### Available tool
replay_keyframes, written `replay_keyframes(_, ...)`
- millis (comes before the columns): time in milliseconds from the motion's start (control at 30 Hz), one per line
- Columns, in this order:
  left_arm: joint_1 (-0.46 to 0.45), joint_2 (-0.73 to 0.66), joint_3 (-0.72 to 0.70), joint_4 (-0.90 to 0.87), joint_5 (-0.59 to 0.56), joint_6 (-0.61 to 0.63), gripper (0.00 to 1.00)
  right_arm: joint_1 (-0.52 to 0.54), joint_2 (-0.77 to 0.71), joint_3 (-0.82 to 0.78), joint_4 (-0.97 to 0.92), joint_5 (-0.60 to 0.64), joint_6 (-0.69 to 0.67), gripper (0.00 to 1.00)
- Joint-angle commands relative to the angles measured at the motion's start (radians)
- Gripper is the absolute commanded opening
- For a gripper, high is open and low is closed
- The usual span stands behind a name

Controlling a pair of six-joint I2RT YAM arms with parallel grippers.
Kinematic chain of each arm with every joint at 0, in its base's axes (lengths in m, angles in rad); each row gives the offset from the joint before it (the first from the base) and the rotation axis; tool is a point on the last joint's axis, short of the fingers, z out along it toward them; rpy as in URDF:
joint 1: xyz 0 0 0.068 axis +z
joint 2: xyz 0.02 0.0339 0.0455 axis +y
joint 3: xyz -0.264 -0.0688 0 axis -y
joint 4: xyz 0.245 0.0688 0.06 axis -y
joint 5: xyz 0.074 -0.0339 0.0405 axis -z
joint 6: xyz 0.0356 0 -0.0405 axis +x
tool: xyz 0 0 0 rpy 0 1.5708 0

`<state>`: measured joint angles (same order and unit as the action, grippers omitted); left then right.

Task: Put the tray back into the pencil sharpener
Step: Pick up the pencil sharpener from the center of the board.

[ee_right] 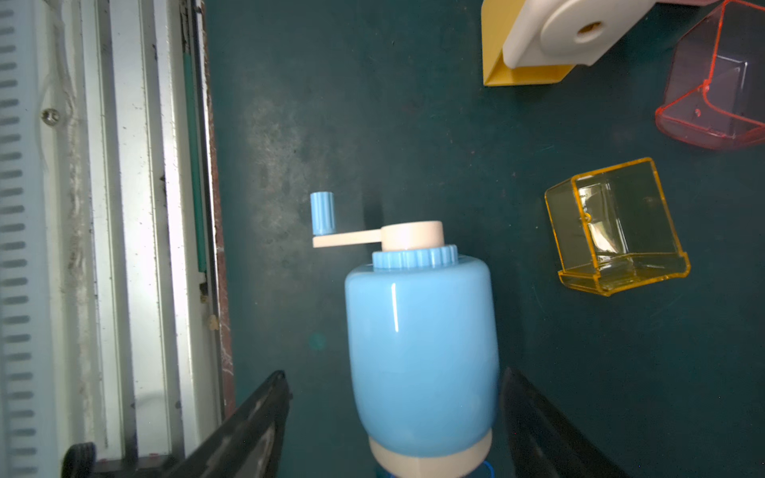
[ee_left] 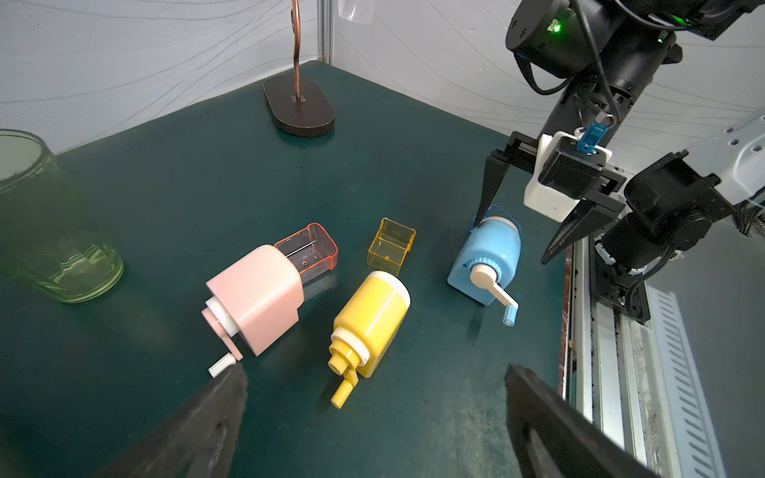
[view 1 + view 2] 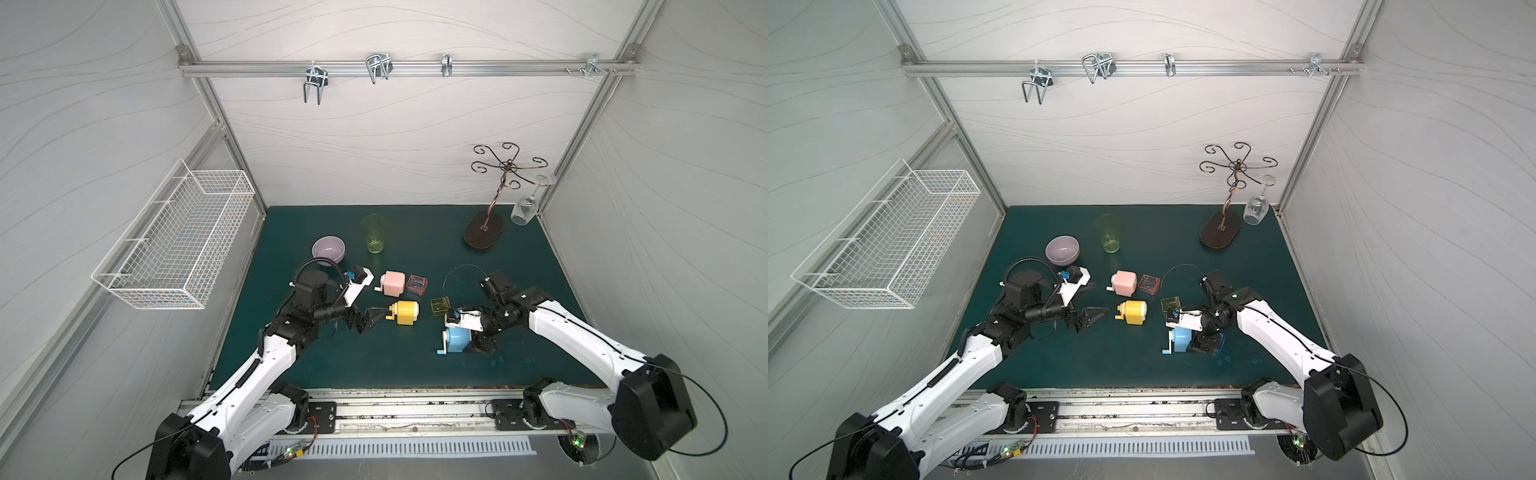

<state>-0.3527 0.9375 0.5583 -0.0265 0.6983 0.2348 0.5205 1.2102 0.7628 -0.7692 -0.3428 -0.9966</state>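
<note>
In a top view the glossy blue pencil sharpener sits near the front edge of the matte surface, its crank end pointing to the robot's left, and the clear amber tray is just behind. The left wrist view shows the jaws of the left gripper wide and empty. In the right wrist view the released jaws of the right gripper straddle its rounded body.

Blue sharpener upright, translucent blue tray protruding from its front

No legible text or labels.
</note>
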Motion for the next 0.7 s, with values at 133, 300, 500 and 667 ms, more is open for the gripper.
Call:
replay_keyframes(133, -0.004, -0.038, 0.023, -0.060, 0.044, 0.060, 0.99, 0.020, 0.081, -0.001, 0.075, 0.012, -0.004, 0.79)
replay_keyframes(300, -0.005, -0.037, 0.018, -0.057, 0.055, 0.056, 0.99, 0.029, 0.133, 0.010, 0.098, 0.005, -0.012, 0.68)
replay_keyframes(500, -0.006, -0.017, 0.015, -0.059, 0.055, 0.064, 0.99, 0.044, 0.177, 0.039, 0.081, -0.031, -0.024, 0.51)
replay_keyframes(667, -0.012, -0.007, 0.026, -0.058, 0.054, 0.047, 0.99, 0.055, 0.160, 0.075, 0.023, -0.064, -0.018, 0.34)
